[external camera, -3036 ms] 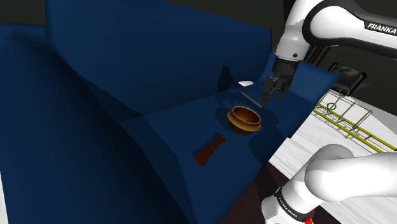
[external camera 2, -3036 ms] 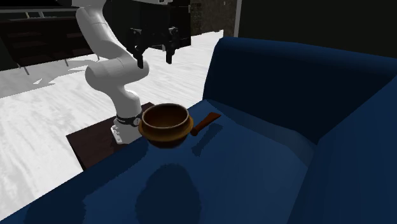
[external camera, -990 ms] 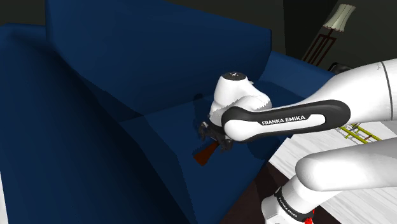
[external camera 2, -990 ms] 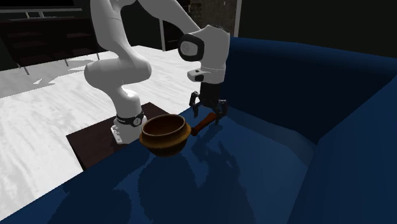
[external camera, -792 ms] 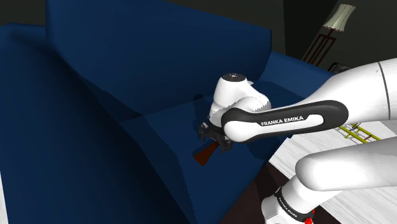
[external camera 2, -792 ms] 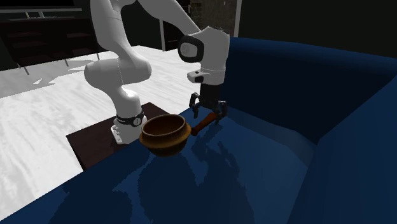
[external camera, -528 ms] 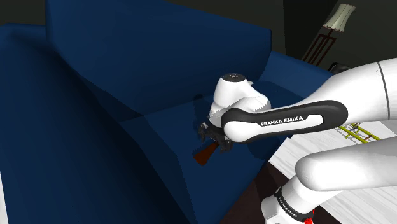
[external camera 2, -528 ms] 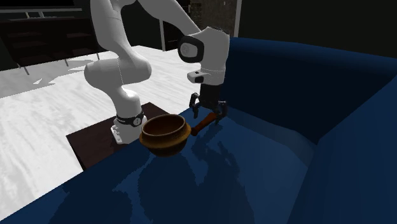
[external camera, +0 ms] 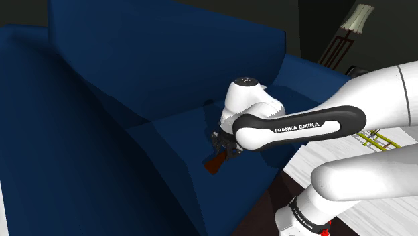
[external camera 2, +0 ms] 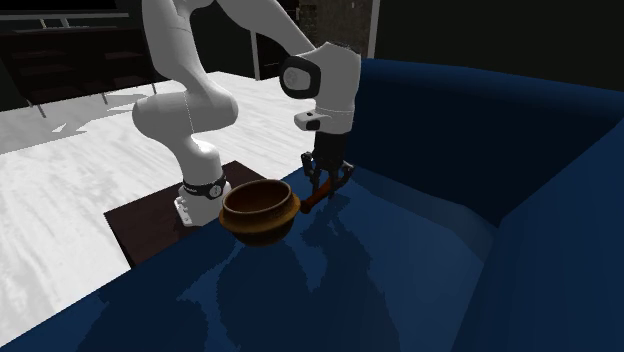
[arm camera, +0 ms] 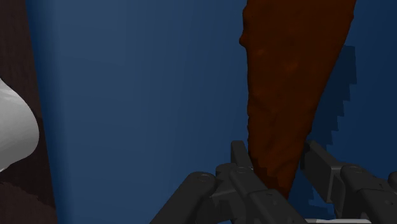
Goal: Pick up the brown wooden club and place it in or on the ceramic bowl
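The brown club [arm camera: 292, 83] lies on the blue sofa seat [external camera 2: 420, 250], wide at one end and narrow at the other. My gripper [arm camera: 280, 168] is shut on its narrow end, one finger [arm camera: 240, 162] on each side. In the second exterior view the gripper [external camera 2: 327, 180] stands upright over the club [external camera 2: 318, 195], just right of the brown bowl [external camera 2: 260, 207], which rests near the seat's front edge. In the shoulder view the club's free end [external camera: 216, 163] sticks out below the gripper [external camera: 224, 144]; my forearm covers the bowl there.
The sofa's tall backrest [external camera: 167, 60] and armrest [external camera 2: 560, 230] wall in the seat. My dark stand [external camera 2: 150, 225] sits on the white floor by the sofa's front. A yellow-green rack [external camera: 372, 131] lies on the floor beyond my arm.
The fingers stood apart on either side of the club and have now come together on it. The arm and the club have kept their place.
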Robot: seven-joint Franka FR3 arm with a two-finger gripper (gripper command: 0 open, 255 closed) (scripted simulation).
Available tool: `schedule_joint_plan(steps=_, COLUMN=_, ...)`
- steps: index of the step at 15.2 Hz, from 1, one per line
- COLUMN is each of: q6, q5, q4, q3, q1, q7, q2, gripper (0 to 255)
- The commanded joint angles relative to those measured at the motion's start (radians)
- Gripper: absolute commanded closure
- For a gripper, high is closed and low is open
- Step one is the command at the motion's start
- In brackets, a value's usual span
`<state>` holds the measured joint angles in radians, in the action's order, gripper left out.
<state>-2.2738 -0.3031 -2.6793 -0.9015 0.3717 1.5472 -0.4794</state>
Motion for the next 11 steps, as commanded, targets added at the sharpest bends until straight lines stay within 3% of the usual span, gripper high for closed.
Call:
schedule_joint_plan(steps=1, q6=0.000, q5=0.000, q4=0.000, q3=0.000, q1=0.000, q7=0.000, q2=0.000, gripper=255)
schedule_joint_plan(steps=11, q6=0.154, q5=-0.008, q4=0.060, q3=0.083, q1=-0.041, q7=-0.037, q2=-0.097, gripper=255)
